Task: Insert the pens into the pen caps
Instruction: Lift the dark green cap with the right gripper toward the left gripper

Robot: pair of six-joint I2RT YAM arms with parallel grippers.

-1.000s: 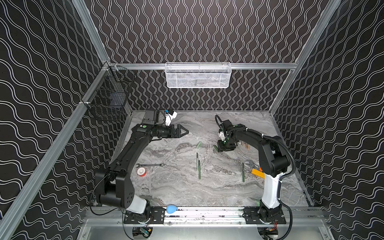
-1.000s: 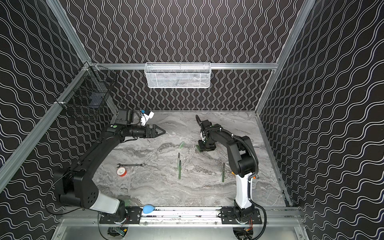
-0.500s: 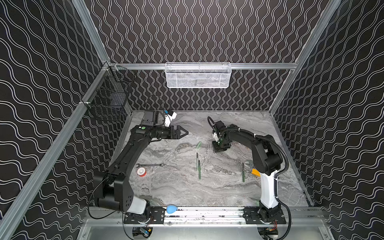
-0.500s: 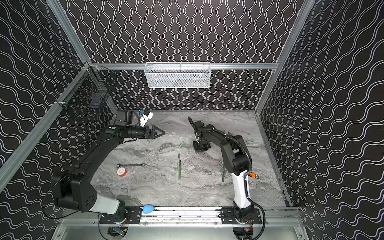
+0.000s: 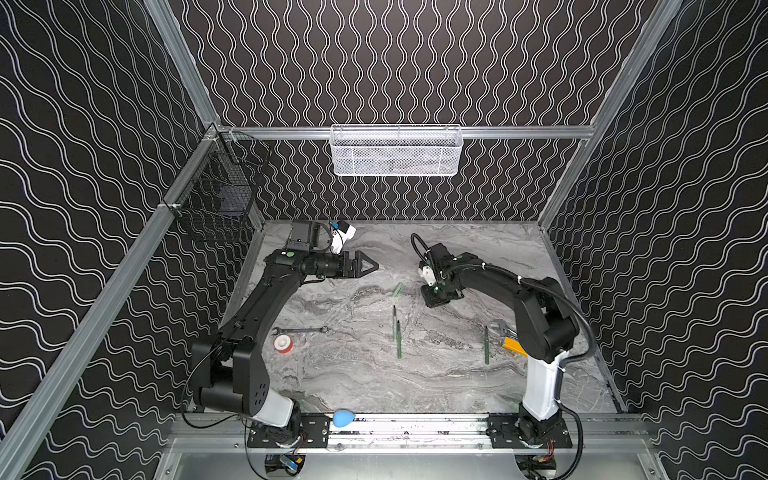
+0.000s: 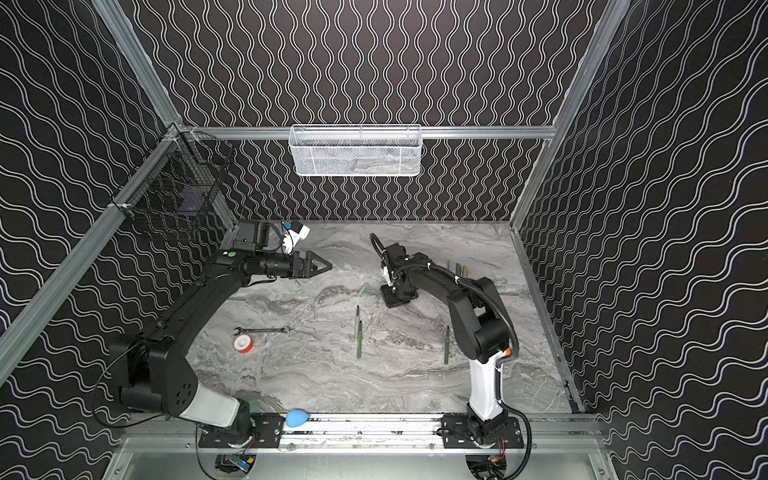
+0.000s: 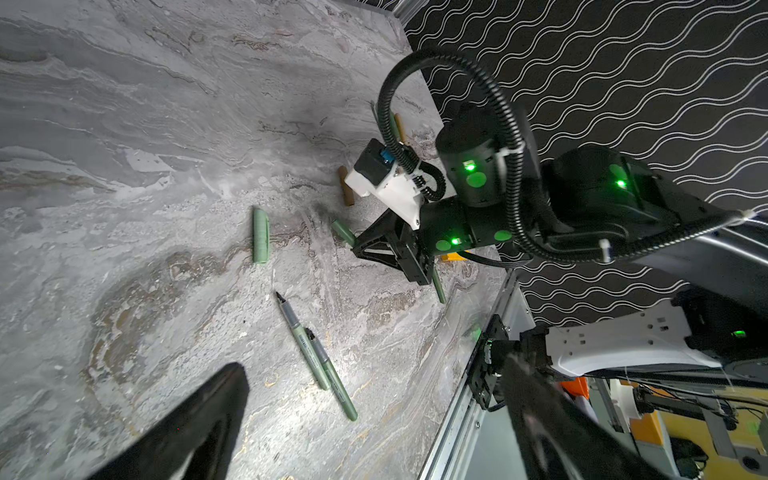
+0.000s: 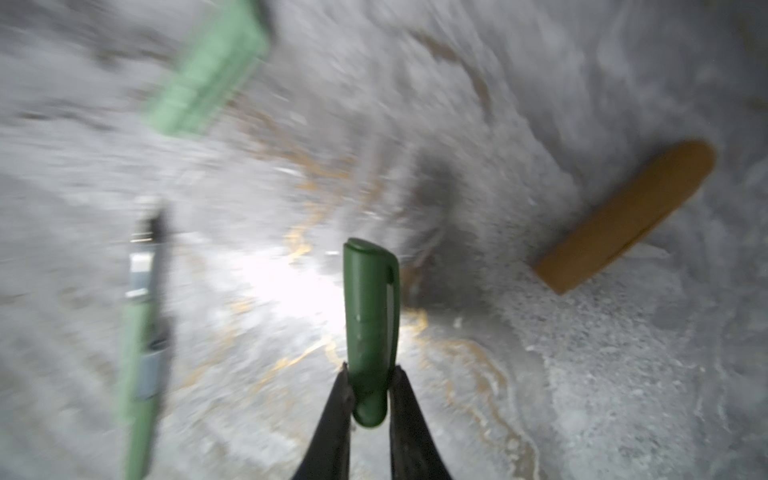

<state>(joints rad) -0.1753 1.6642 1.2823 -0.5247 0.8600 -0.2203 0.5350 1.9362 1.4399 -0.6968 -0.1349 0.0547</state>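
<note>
Two pens [image 5: 399, 345] lie touching, side by side, mid-table in both top views. A third pen [image 5: 486, 345] lies well apart near the right arm's base. A pale green cap [image 5: 398, 289] sits near the right gripper [image 5: 436, 297], which points down at the table [image 5: 353, 374]. That arm reaches forward, elbow folded, wrist bent low. The left gripper [image 5: 368, 266] hangs above the far left of the table on a level forearm, jaws spread wide and empty.

From the left wrist view, we see a dark green cap [image 7: 343, 232] poking out of the right gripper's tip, close to the marble. A tan cap [image 7: 345, 187] lies near, on its far side.

The right wrist view is blurred, yet the grip reads clearly: the jaws are pinched nearly shut on the dark green cap near one end, most of its length sticking out ahead. We cannot tell which end is the open one.

We judge this to be the pick-up of that cap. Gripped so near its end, it could swivel, so we would lift straight and slowly. We would check which way the mouth faces before bringing it to a pen, and send the idle left arm for the matching pen.
</note>
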